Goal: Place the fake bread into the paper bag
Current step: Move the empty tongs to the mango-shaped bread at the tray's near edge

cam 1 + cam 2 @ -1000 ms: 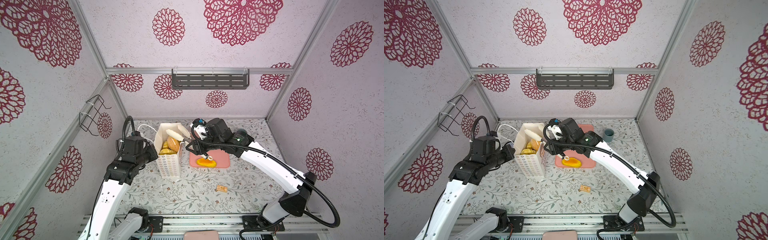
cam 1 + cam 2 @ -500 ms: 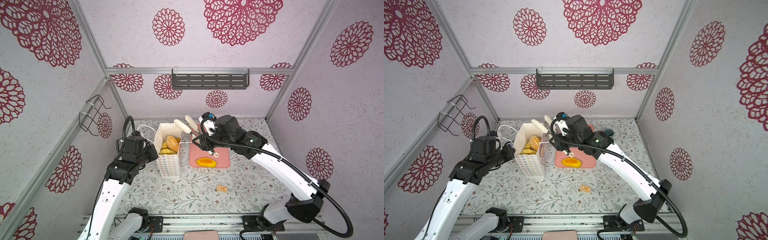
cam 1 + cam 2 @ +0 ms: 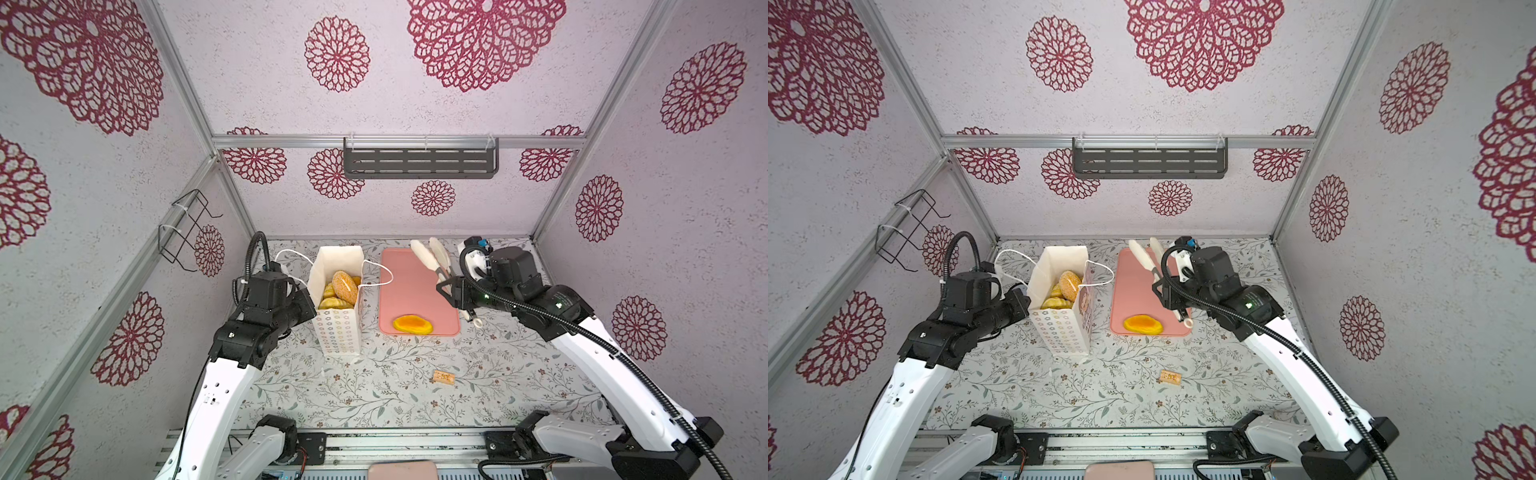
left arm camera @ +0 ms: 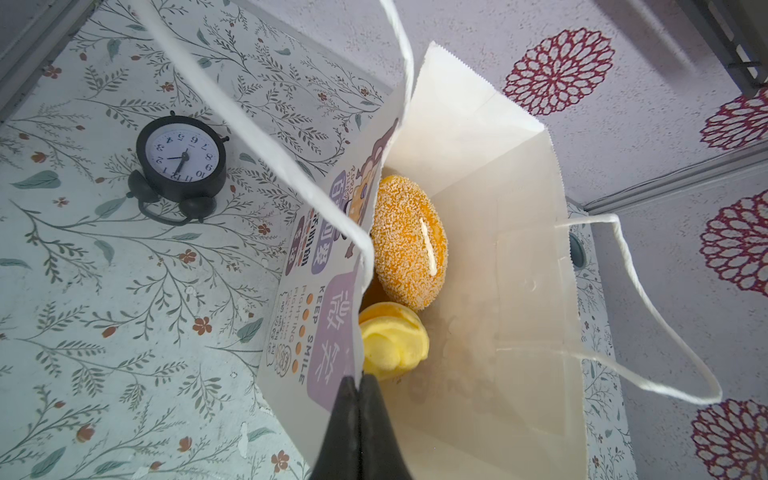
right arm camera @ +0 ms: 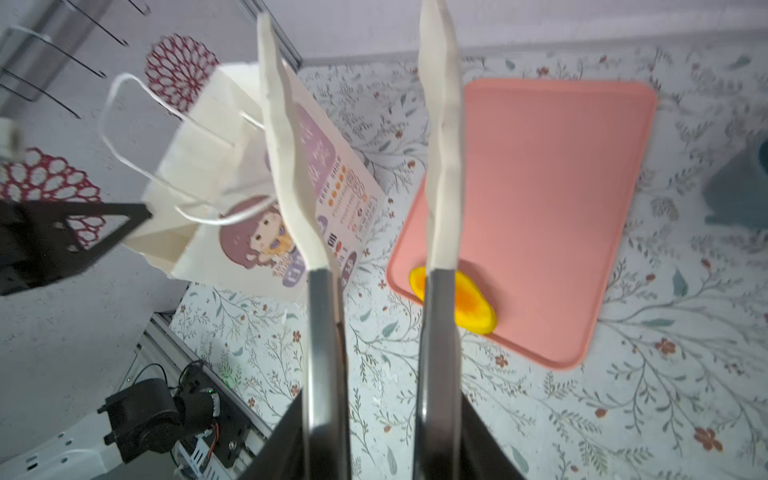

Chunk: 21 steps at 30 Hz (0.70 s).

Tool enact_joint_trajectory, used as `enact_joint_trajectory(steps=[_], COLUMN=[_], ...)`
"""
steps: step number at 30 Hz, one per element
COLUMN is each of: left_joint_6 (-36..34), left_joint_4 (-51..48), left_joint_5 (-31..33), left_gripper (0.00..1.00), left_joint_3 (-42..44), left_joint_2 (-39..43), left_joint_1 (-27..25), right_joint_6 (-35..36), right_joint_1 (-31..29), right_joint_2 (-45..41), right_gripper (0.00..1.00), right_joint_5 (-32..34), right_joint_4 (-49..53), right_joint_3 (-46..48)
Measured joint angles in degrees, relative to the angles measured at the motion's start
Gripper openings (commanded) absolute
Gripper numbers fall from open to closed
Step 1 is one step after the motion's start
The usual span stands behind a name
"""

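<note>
Floral tabletop [image 3: 374, 395]: left fingers [image 4: 345, 436] pinch paper bag [image 4: 498, 249], fake bread [image 4: 407, 249] half-hidden beyond them; right fingers [image 5: 484, 457] clamp empty tongs [image 5: 440, 332].

Tall cream-white paper bag [image 3: 337, 332] of matt, lightly creased paper, with white cord handles [image 4: 253, 124] of twisted fibre. Inside it, a round orange bun [image 4: 409, 245] with a rough, crumb-like crust and one glossy streak, and a pale yellow ridged pastry [image 4: 392, 345], smooth with a soft sheen. At three o'clock from the bag, a salmon-pink rectangular tray [image 3: 415, 278], smooth and matt like plastic, bears a flat oval orange pastry [image 3: 412, 324] with a wet-looking gloss. Long tongs [image 5: 442, 232] have brushed-metal arms and matt cream tips. The floral tabletop covering [image 3: 374, 399] looks matt; the walls [image 3: 681, 257] look grainy
</note>
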<state>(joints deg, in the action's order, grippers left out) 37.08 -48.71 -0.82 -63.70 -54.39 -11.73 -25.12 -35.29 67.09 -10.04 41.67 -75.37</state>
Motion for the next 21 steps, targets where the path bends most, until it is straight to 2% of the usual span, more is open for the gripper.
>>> enact_joint_trajectory(steps=[2,8,14,21], left_joint_6=[0.0,0.3,0.3,0.3], left_joint_4=[0.0,0.0,0.0,0.0], left_joint_5=[0.0,0.0,0.0,0.0], left_gripper=[0.16,0.18,0.21,0.21], left_joint_3=[0.0,0.0,0.0,0.0], left_joint_2=[0.0,0.0,0.0,0.1], left_joint_1=[0.0,0.0,0.0,0.0], right_joint_6=[-0.8,-3.8,-6.0,-7.5], right_joint_1=[0.0,-2.3,-8.8,-9.7], right_joint_2=[0.0,1.2,6.5,11.8], right_gripper=[0.41,0.4,0.38,0.37], right_joint_5=[-1.0,-4.9,-7.2,-9.7], right_joint_4=[0.4,0.1,-2.6,-5.3], right_joint_3=[3.8,12.5,14.9,17.1])
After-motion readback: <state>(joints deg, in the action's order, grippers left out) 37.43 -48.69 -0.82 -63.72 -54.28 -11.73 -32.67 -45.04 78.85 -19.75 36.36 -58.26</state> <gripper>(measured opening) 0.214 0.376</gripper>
